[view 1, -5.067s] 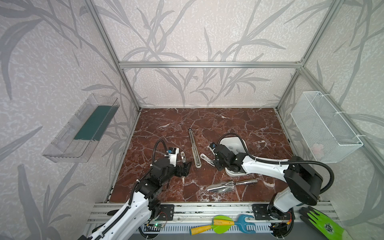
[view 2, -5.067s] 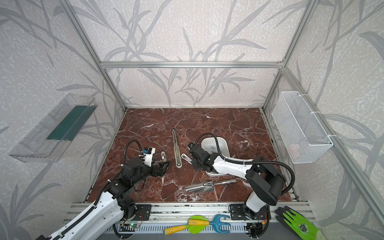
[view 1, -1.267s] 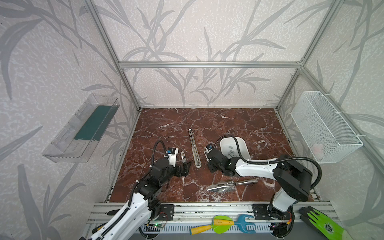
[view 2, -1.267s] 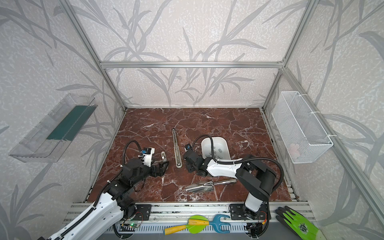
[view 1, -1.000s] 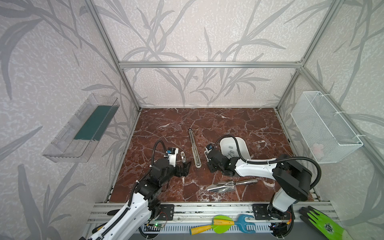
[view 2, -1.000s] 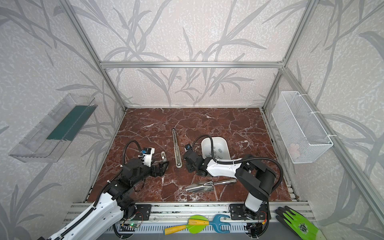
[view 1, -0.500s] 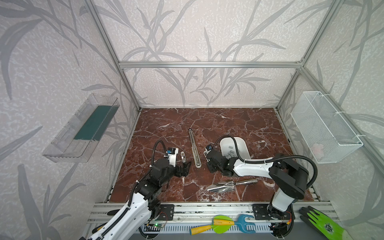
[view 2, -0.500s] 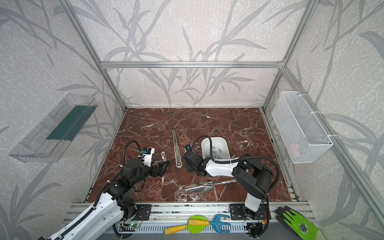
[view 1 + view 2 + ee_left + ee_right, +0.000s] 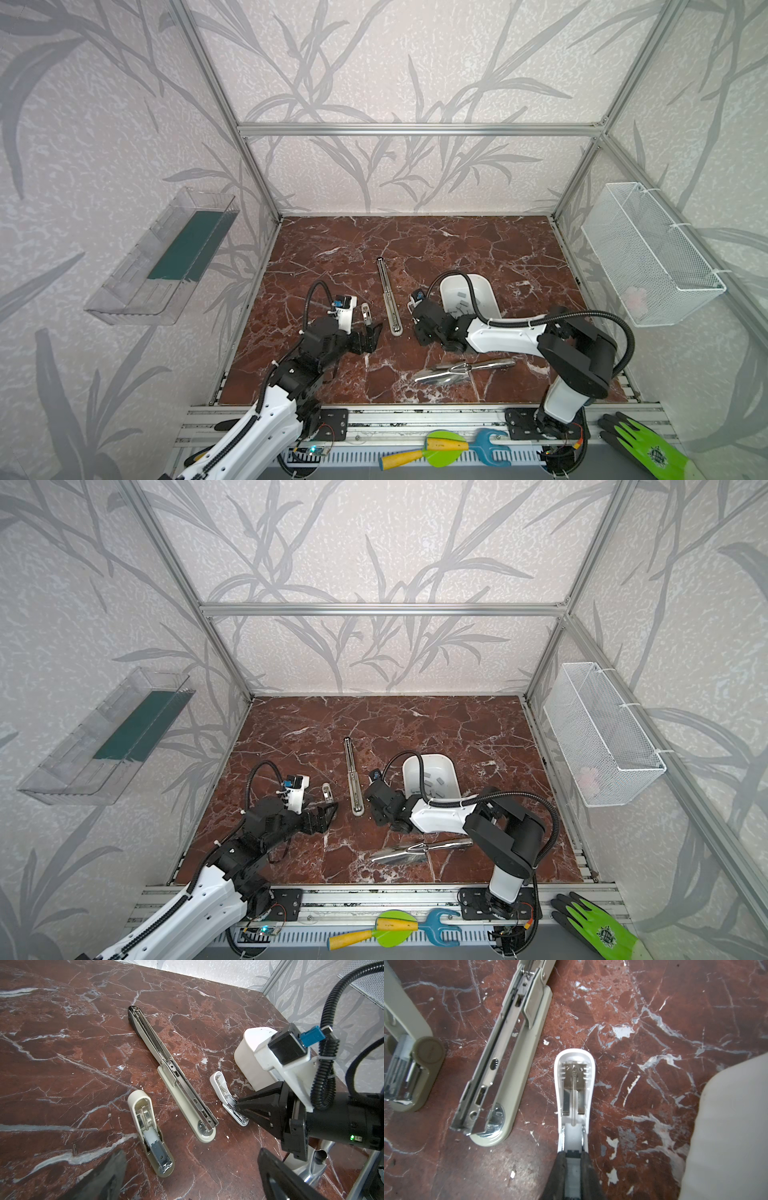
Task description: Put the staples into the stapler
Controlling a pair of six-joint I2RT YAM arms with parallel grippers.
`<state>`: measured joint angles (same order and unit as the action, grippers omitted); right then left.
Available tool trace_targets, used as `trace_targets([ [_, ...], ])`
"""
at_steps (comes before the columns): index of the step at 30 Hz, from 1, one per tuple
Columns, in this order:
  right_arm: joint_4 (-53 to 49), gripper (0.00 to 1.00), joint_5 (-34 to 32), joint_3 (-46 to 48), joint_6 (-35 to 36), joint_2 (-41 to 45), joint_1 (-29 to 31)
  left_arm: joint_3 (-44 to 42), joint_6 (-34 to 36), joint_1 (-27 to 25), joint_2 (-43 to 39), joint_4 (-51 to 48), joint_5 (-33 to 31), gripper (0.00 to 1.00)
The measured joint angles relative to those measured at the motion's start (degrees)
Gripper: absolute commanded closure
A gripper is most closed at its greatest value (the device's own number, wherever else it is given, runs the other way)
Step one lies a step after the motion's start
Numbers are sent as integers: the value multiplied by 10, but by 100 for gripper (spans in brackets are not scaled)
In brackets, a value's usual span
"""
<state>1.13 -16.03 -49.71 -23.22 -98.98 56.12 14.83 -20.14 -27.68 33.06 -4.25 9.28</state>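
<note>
While you look down on the red marble worktop (image 9: 478, 249), you have a wire basket (image 9: 648, 257) hung on the wall to its right and a clear tray (image 9: 162, 266) on the wall to its left. Your white tub (image 9: 494, 299) stands right of centre. Just left of it, a long stapler (image 9: 388, 297) lies opened out flat, pointing away from you. A shiny metal scoop (image 9: 461, 370) lies near the front edge, beside your right arm.

Your left claw (image 9: 371, 332) hangs released, jaws wide, just in front of a small beige stapler (image 9: 148, 1130). That stapler lies folded open beside the long one, apart from the claw. Your right claw (image 9: 236, 1104) is clenched, its tips down on a small white stapler (image 9: 574, 1084) that lies folded open between the long stapler and the tub.

The staples (image 9: 459, 295) lie loose in the tub. In the right wrist view, the black fingers (image 9: 560, 1167) pinch a small grey strip (image 9: 572, 1169) in line with the white stapler's channel. You cannot tell whether it is seated.
</note>
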Motion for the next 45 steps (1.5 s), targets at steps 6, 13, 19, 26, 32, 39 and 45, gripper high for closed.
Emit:
trace_targets([
  [6, 2, 87, 0, 5, -16, 5, 0, 0, 0, 0, 0, 0, 0, 1],
  [13, 1, 82, 2, 26, -30, 23, 0, 0, 0, 0, 0, 0, 0, 1],
  [19, 1, 73, 7, 26, -38, 23, 0, 0, 0, 0, 0, 0, 0, 1],
  [26, 0, 70, 10, 26, -43, 26, 0, 0, 0, 0, -1, 0, 0, 1],
  [32, -3, 65, 3, 26, -43, 42, 0, 0, 0, 0, -2, 0, 0, 1],
  [39, -20, 65, -7, 13, -43, 42, -9, 0, 0, 0, -2, 0, 0, 1],
  [45, -30, 69, -11, -20, -43, 14, -18, 0, 0, 0, -2, 0, 0, 1],
])
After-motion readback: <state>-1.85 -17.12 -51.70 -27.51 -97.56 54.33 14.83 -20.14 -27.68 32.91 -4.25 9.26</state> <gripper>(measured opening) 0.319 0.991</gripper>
